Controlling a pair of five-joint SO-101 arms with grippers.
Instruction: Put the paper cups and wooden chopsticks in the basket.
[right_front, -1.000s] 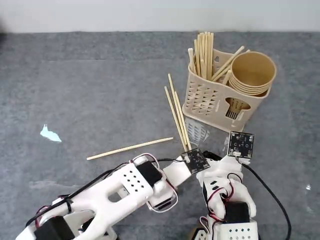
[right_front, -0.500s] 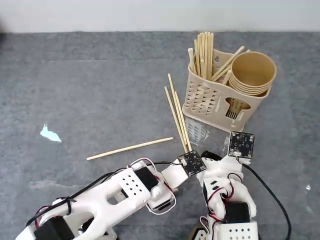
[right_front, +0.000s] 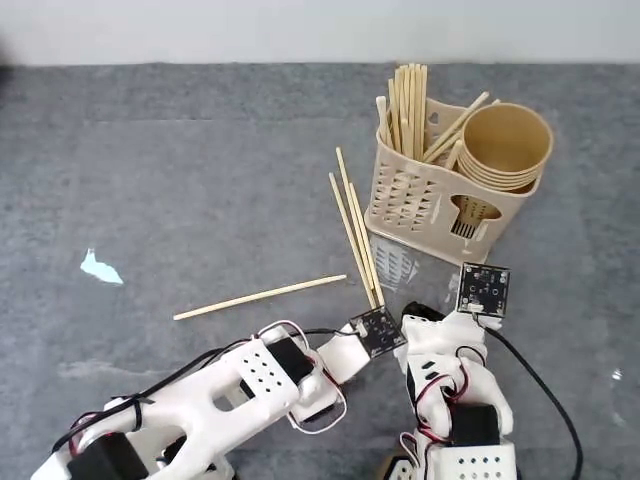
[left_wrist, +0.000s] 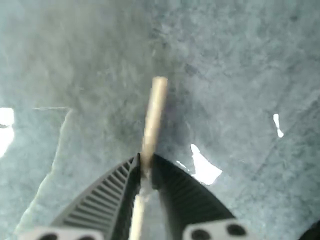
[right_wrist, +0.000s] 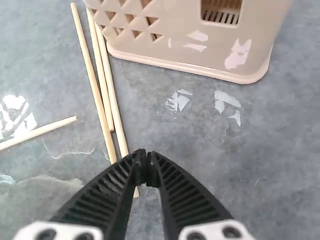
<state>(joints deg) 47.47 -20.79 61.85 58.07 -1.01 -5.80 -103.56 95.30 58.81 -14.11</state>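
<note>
The left claw (left_wrist: 145, 162) was pinching a chopstick (left_wrist: 152, 117) close to one end, with a short length poking out past the jaws above the grey bench (left_wrist: 240, 60). The right claw (right_wrist: 145, 159) was pressed together with nothing in it. It hung low over the near ends of three loose chopsticks (right_wrist: 92, 82), which lay side by side just beside the basket (right_wrist: 200, 35). Whether the pinched stick belonged to that bunch could not be told. A single chopstick (right_front: 260, 297) lay by itself farther out, well apart from the basket.

These sticks looked light, stiff and thin, with a smooth round surface, so one would likely swivel or slide in the jaws if squeezed loosely. Held near its end, as here, a stick would tend to droop. That may suit dropping it in upright, though a hold nearer the middle would probably carry it more steadily. Lying flat on the bench, each stick gave little height to grip, so the jaws would need to straddle it squarely.

The basket held a stack of paper cups (right_front: 507, 140) nested at one end. A bundle of chopsticks (right_front: 408, 100) stood upright at the other, with a few leaning across towards the cups. The cups' share of the job looked done, and the sticks on the bench remained.
</note>
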